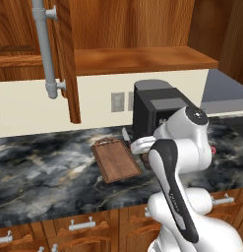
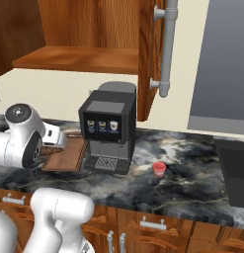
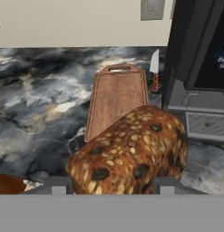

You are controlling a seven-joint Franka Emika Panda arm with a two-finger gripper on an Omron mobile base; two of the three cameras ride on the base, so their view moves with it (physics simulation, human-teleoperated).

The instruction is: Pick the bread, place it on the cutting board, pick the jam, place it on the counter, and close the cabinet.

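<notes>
End effector (image 3: 111,186) gripping the bread (image 3: 129,156) near the cutting board (image 3: 115,97); bread placement, jam (image 2: 159,169) and cabinet (image 1: 69,59) closure remain.

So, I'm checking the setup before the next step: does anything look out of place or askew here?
The cutting board lies skewed on the counter, not square to its edge. A knife sits on the counter beside its handle end. The cabinet door hangs open. The bread is held between the jaws.
</notes>
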